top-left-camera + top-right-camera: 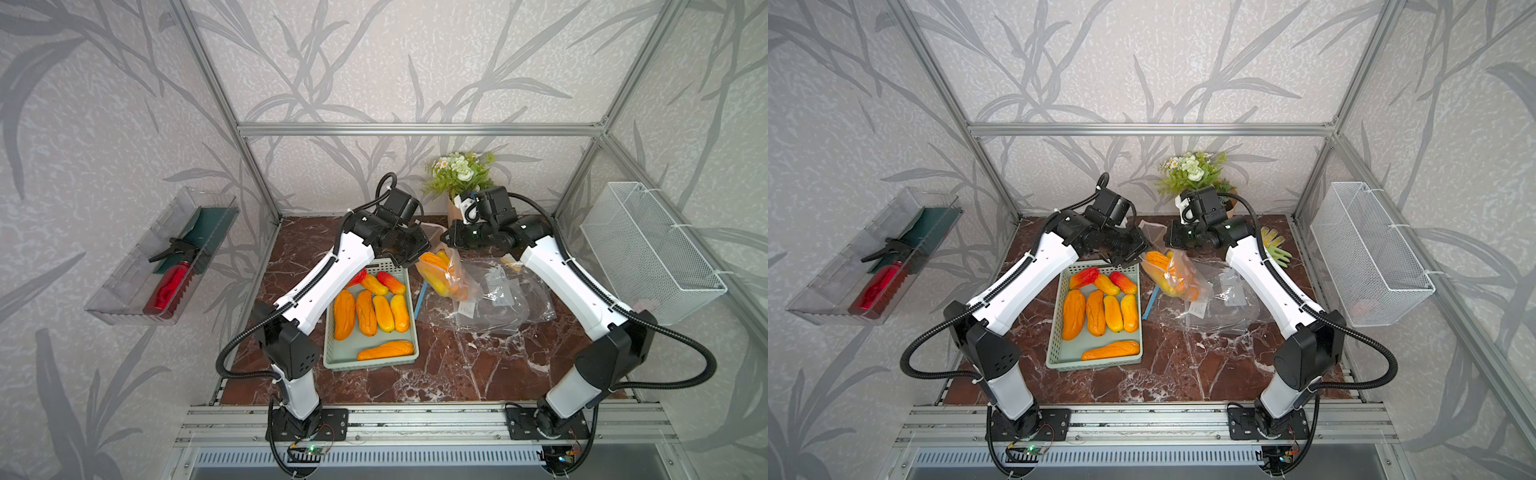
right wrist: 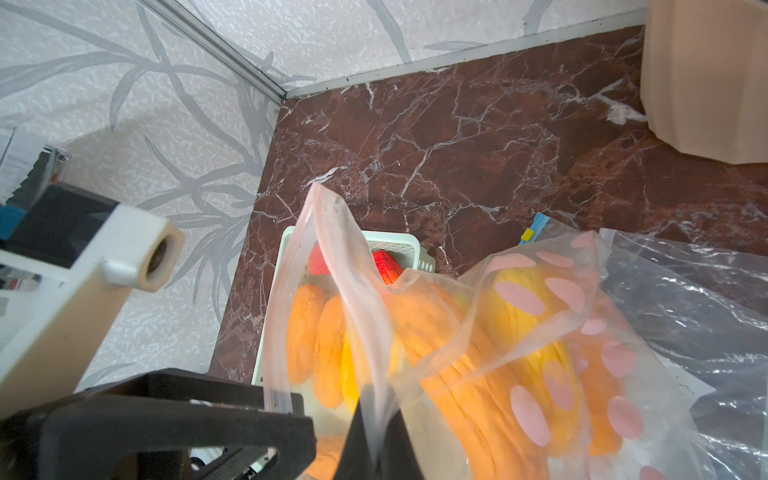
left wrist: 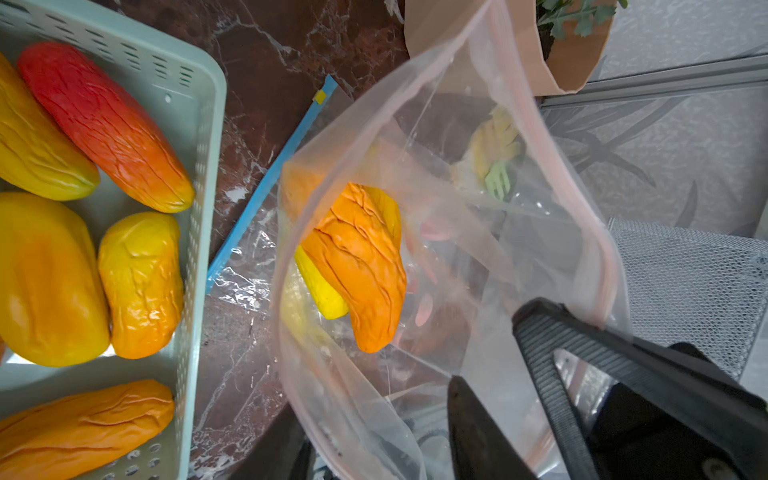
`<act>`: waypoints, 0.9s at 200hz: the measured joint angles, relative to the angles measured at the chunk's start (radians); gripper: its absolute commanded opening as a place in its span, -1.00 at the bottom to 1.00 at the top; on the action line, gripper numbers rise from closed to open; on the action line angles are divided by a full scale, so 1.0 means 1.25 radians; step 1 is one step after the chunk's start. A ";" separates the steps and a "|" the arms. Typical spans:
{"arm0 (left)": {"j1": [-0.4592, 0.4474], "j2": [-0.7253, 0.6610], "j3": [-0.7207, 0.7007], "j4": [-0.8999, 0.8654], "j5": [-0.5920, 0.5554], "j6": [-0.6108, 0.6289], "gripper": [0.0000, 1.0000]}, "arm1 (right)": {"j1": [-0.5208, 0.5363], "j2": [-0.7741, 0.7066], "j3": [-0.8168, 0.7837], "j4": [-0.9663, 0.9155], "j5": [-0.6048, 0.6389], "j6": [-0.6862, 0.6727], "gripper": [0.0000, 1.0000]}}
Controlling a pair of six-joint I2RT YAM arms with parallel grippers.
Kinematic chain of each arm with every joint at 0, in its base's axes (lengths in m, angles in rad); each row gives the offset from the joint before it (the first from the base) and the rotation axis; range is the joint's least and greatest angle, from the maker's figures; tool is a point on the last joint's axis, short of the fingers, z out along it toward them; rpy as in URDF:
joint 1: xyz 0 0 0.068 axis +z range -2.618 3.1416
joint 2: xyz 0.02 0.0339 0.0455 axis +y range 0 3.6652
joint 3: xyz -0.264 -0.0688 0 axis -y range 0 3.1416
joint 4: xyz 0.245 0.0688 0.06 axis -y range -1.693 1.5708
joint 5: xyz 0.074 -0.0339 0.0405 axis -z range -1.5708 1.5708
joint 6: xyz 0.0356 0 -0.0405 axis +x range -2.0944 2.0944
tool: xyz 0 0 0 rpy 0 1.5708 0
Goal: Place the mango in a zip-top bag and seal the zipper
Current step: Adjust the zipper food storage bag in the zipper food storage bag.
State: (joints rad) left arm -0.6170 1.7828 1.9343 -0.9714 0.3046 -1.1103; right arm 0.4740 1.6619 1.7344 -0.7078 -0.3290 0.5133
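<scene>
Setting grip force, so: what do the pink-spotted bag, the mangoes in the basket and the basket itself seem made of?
Bag: thin clear plastic film, glossy; it creases and sags. Mangoes: likely moulded plastic or rubber; shiny, wrinkled skins. Basket: rigid matte mint-green plastic, slotted walls.

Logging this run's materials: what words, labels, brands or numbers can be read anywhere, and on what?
No text is legible in any view.
White paper slips among the crinkly clear plastic bags: print too small to read.
Pink-dotted clear bag holding mangoes: dots only, no lettering.
</scene>
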 measured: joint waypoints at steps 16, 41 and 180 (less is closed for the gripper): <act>0.000 0.001 0.000 0.002 0.014 -0.006 -0.05 | 0.000 0.001 0.006 -0.004 -0.005 -0.008 -1.00; 0.000 0.001 0.000 -0.004 0.017 -0.008 -0.06 | 0.000 0.002 0.015 -0.014 -0.009 -0.013 -1.00; -0.009 0.073 0.074 0.073 0.046 -0.107 -1.00 | 0.009 -0.016 0.051 -0.075 0.011 -0.103 0.55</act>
State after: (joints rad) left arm -0.6281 1.8740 2.0274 -0.8799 0.3626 -1.2434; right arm 0.4858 1.6417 1.7977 -0.8021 -0.3153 0.3847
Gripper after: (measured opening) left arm 0.048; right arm 0.749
